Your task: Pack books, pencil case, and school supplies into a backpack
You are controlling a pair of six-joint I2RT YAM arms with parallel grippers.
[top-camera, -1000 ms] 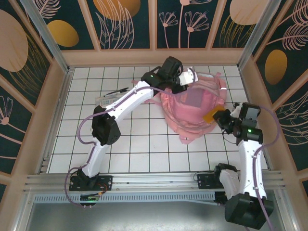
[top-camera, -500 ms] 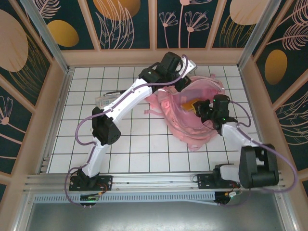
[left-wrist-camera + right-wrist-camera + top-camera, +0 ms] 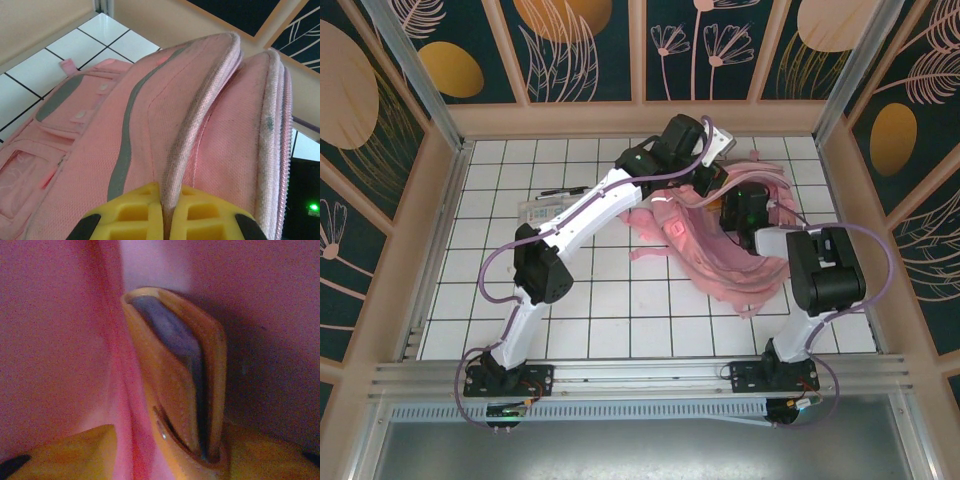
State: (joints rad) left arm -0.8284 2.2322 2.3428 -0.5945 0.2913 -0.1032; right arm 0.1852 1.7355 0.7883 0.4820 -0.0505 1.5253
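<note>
Currently, the tiled table (image 3: 610, 300) carries all task items, and the pink backpack (image 3: 725, 260) lies slumped at its right-centre, between the two arms.

1. Backpack. The upper edge of the main compartment is raised off the table. The likely purpose is to hold the mouth open so that items can pass in without snagging on fabric.

2. Left gripper (image 3: 164, 200). The yellow fingers are fully closed on a fold of the backpack's rim, beside the zipper teeth. This grip supplies the lift described in item 1.

3. Right gripper (image 3: 165, 460). It is lowered into the compartment, with pink lining on every side. The jaws stand apart: one finger sits clear of the load with lining showing in the gap, so nothing is clamped.

4. Orange-brown notebook (image 3: 172, 375). It stands on edge inside the backpack, leaning toward the other finger. Judged from this, the notebook is being deposited, and the wrist must withdraw straight out to avoid dragging it.

5. Pencil case (image 3: 542, 210). The clear case lies on the table, well apart from the backpack on the left, not yet packed.

6. Pens (image 3: 563, 189). The loose dark pens lie just beyond the case, also unpacked.
</note>
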